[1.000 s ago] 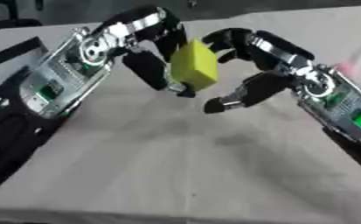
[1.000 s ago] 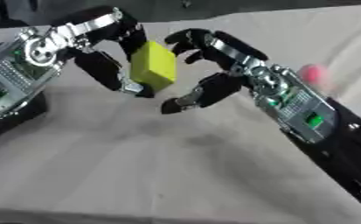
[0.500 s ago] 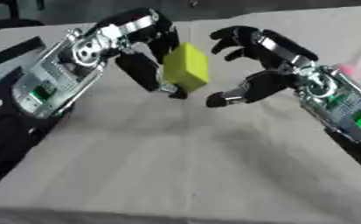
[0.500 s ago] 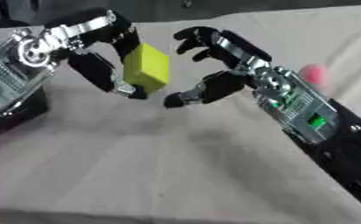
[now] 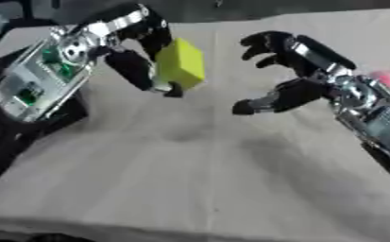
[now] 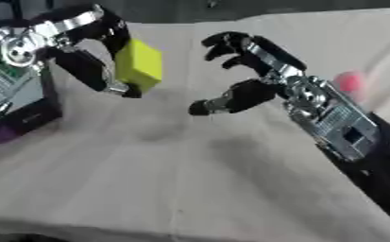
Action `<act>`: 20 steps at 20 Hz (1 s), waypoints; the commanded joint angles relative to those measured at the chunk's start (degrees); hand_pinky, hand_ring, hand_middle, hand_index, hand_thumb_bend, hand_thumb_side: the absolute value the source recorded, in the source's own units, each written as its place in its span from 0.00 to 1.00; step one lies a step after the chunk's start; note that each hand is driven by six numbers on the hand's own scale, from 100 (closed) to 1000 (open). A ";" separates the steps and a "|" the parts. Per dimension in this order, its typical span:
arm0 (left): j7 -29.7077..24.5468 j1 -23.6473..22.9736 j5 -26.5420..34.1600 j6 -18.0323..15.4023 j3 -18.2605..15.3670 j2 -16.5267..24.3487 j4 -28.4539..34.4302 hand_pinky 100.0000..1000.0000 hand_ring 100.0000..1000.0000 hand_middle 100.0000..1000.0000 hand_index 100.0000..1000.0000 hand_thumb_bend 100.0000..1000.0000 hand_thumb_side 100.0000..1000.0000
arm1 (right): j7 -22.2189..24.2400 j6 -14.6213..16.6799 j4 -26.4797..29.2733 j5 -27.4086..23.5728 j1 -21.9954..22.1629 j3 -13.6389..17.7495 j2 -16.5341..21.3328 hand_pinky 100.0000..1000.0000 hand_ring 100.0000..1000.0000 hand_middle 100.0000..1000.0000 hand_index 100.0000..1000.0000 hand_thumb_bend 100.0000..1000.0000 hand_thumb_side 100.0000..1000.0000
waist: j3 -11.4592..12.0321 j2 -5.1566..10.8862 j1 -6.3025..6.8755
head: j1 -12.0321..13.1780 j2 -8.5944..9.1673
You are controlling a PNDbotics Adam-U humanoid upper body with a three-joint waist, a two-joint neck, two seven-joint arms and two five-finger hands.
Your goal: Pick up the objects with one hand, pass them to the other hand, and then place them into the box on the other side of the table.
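- I am holding the yellow block (image 5: 181,65) up in the left hand (image 5: 136,45), thumb and fingers pinched on its sides, well above the cloth-covered table (image 5: 190,179).
- The right hand (image 5: 289,71) is hanging just beside the block, apart from it, fingers spread and curved, thumb reaching out low; it is grasping nothing.
- I am judging this as the carry to the box: the block is in the left hand and moving away from the right.
- To do it well, I am planning to carry the block left to the box with the left hand.
- I am thinking the left hand should let go only once the block is over the box; a corner-only pinch on a block tilted like this could let it twist and drop.
- The block is sitting tilted, one corner pointing down, so I am keeping hold of the flat sides, not the edges.
- The right eye view is showing more of the right forearm and a pink thing (image 6: 349,81) beside it on the table; I cannot tell what it is.
- The left eye view is showing more of the left forearm and its green board (image 5: 29,94).
- A dark box is showing at the left edge of the right eye view, under the left hand.
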State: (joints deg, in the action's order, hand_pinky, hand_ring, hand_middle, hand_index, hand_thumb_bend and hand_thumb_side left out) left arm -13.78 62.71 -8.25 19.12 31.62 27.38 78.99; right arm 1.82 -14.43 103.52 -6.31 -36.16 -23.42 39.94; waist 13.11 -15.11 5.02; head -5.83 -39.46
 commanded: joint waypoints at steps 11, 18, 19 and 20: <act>5.26 -3.54 -1.22 -0.59 -7.44 9.81 -3.52 0.62 0.40 0.28 0.13 0.66 0.00 | 1.31 0.60 3.24 0.03 -0.18 1.07 1.28 0.78 0.85 0.63 0.81 0.80 0.14 | 0.31 0.56 -0.35 | 4.69 1.42; 8.31 -5.18 -1.97 -0.72 -10.55 11.45 -7.28 0.62 0.40 0.28 0.13 0.66 0.00 | 0.96 0.62 5.01 0.03 0.04 1.55 1.20 0.77 0.85 0.63 0.81 0.80 0.14 | 0.02 -0.21 -1.14 | 7.64 2.63; 8.63 -5.35 -2.11 -0.78 -10.87 11.62 -7.86 0.62 0.40 0.28 0.13 0.66 0.00 | 0.88 0.59 5.15 0.09 0.08 1.61 1.18 0.77 0.85 0.63 0.81 0.80 0.14 | -0.02 -0.33 -1.24 | 8.04 2.72; 8.91 -5.50 -2.21 -0.81 -11.18 11.76 -8.44 0.62 0.40 0.28 0.13 0.66 0.00 | 0.80 0.57 5.26 0.12 0.11 1.68 1.16 0.77 0.85 0.63 0.81 0.80 0.14 | -0.05 -0.46 -1.35 | 8.42 2.81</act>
State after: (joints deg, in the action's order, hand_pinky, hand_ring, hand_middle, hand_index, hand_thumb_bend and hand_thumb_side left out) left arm -5.48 56.42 -10.14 18.38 21.76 36.75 70.81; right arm 2.78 -13.90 107.56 -6.34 -35.35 -22.63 39.99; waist 13.01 -15.60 4.45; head 1.95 -37.45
